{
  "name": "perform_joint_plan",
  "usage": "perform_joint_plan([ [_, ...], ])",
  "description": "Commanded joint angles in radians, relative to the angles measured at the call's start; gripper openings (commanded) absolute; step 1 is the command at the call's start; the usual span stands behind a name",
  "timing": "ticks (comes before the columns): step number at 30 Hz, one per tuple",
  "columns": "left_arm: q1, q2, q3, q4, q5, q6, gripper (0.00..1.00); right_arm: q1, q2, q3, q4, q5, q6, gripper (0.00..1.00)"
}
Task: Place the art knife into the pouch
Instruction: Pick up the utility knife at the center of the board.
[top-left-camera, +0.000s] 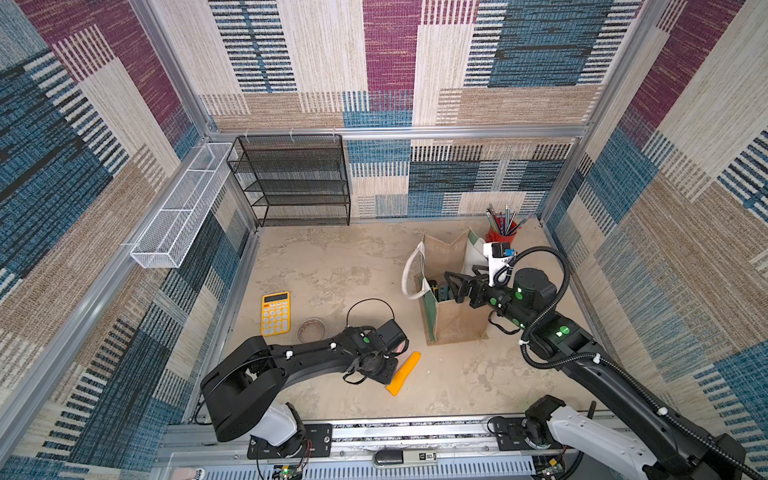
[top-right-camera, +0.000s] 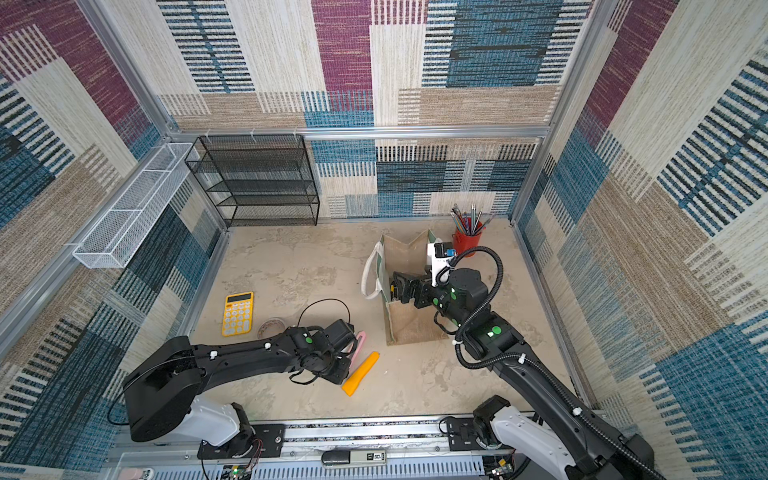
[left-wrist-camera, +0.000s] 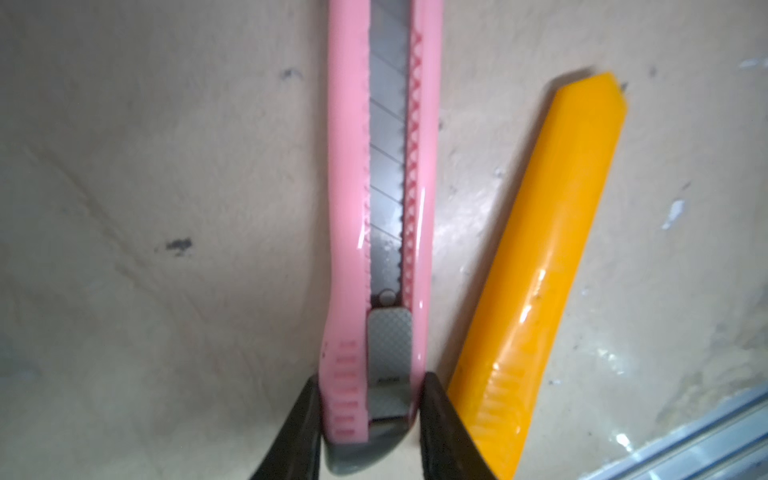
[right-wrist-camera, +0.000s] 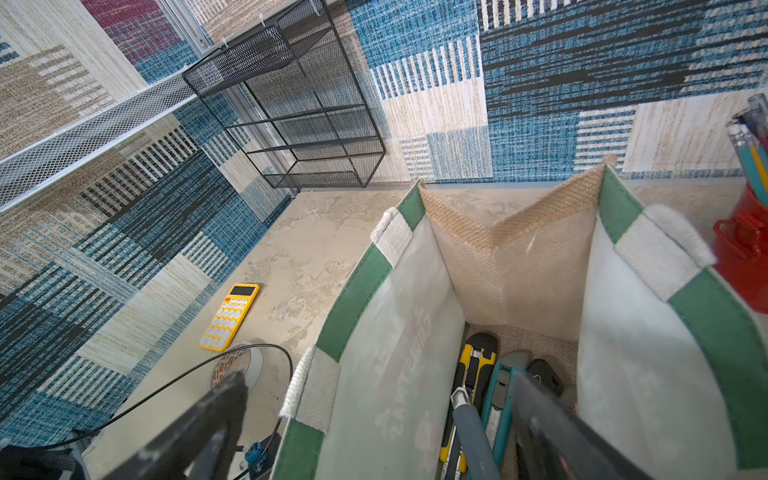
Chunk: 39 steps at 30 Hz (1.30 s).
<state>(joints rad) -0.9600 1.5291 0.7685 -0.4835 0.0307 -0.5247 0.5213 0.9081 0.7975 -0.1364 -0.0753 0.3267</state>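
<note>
On the tabletop near the front rail lies the pink art knife (left-wrist-camera: 382, 199), flat, blade retracted in its channel. The left gripper (left-wrist-camera: 370, 419) straddles its butt end by the grey slider, fingers at both sides; grip not confirmed. Judged light, stiff, glossy plastic, so slippery; the ribbed butt is the best hold. An orange knife (left-wrist-camera: 548, 266) lies just beside it, a snag risk. The pouch (top-left-camera: 451, 320) stands upright, mouth open, the right gripper (right-wrist-camera: 374, 415) hovering over it, jaws wide. Other cutters already inside; entry room is tight.
</note>
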Motion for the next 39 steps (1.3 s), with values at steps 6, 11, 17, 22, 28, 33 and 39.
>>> perform_joint_plan([
  [6,0.000,0.070,-0.008,0.016,0.036,-0.037,0.29,0.001,-0.003,-0.003,0.010,0.013,-0.005,1.00],
  [11,0.008,0.068,0.006,-0.025,-0.026,-0.047,0.29,0.000,-0.009,-0.003,0.007,0.018,-0.006,1.00],
  [17,0.049,0.030,0.011,-0.048,-0.061,-0.057,0.29,0.000,-0.011,0.001,0.010,0.021,-0.007,1.00],
  [22,0.091,-0.018,0.014,-0.064,-0.084,-0.045,0.28,0.000,-0.006,0.005,0.013,0.020,-0.006,0.99],
  [28,0.141,-0.067,0.023,-0.089,-0.106,-0.019,0.24,0.000,0.000,0.008,0.013,0.028,-0.002,1.00],
  [33,0.166,-0.095,0.029,-0.101,-0.120,-0.002,0.23,0.000,-0.003,0.000,0.011,0.034,0.003,1.00],
  [39,0.185,-0.083,0.034,-0.092,-0.102,0.008,0.23,0.000,-0.005,-0.004,0.000,0.045,0.006,0.99],
])
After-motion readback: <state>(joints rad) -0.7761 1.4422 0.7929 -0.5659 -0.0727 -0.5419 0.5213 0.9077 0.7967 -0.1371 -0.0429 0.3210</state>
